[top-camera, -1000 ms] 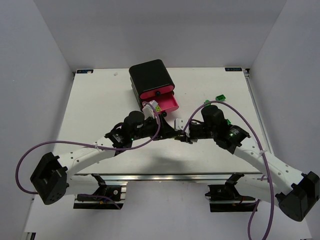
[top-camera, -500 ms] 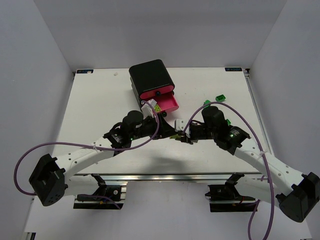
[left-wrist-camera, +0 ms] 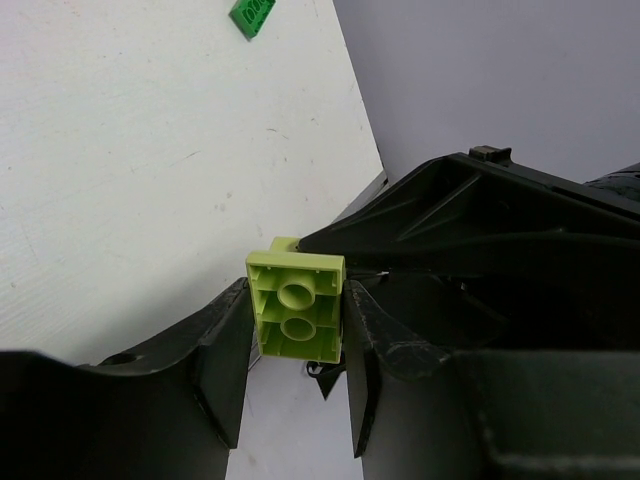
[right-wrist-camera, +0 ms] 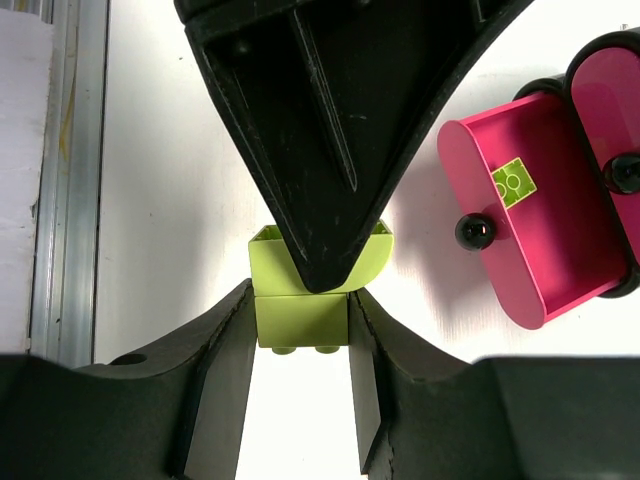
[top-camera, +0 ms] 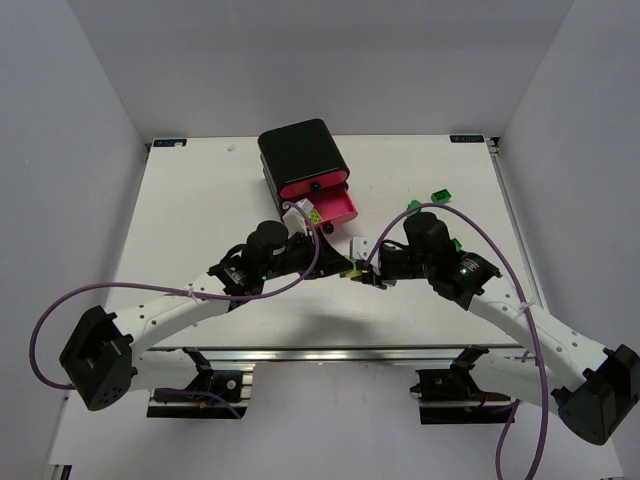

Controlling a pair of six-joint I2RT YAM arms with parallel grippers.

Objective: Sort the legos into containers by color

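Two lime legos stuck together hang between both grippers over the table's middle (top-camera: 355, 271). My right gripper (right-wrist-camera: 302, 312) is shut on the square lime brick (right-wrist-camera: 302, 320). The rounded lime piece (right-wrist-camera: 268, 262) joined to it is partly hidden by a left finger. In the left wrist view my left gripper (left-wrist-camera: 297, 300) is shut on that piece (left-wrist-camera: 297, 318), its hollow underside facing the camera. The black cabinet (top-camera: 303, 155) stands behind. Its lowest pink drawer (top-camera: 342, 210) is pulled out, with a lime lego (right-wrist-camera: 510, 183) inside.
Green legos lie to the right of the drawer (top-camera: 438, 193), (top-camera: 413, 206), and one (top-camera: 456, 243) beside the right arm. Another green lego (left-wrist-camera: 252, 15) shows in the left wrist view. The drawer's black knob (right-wrist-camera: 473, 233) is close to the right gripper.
The left jaws have narrowed onto the lime piece. The right gripper keeps its hold and neither arm has visibly shifted.
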